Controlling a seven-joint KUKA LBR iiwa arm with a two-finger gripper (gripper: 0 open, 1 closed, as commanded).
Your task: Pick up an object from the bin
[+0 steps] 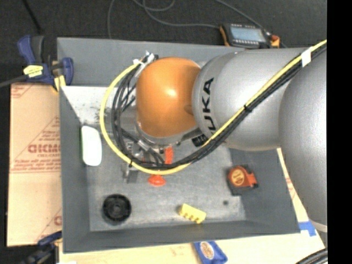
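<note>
Small red rounded piece (pixel 157 179) lies on the bare floor near the middle of the grey metal bin (pixel 74 202), just beside the gripper (pixel 130 171) and a little nearer the front wall. The gripper hangs low under the arm's glossy orange cover (pixel 165 98). That cover and the looped yellow cable (pixel 107 114) hide so much that I cannot tell whether it is spread or pressed together. My worry is a descent that lands next to the red piece instead of over it, because a thing so low and light would likely skid across the smooth metal at a nudge, or squirt out of a pinch. An orange-red sliver just above it, under the cover, may be part of the wrist or another item; I cannot say which. Nothing lies between the gripper and the red piece. The white oblong smooth lump (pixel 91 146) lies near the left wall. The black round disc (pixel 116 208) sits in the front-left corner, the yellow toothed block (pixel 191 213) near the front wall, and the orange-and-black tape measure (pixel 242 178) well apart to the right.
</note>
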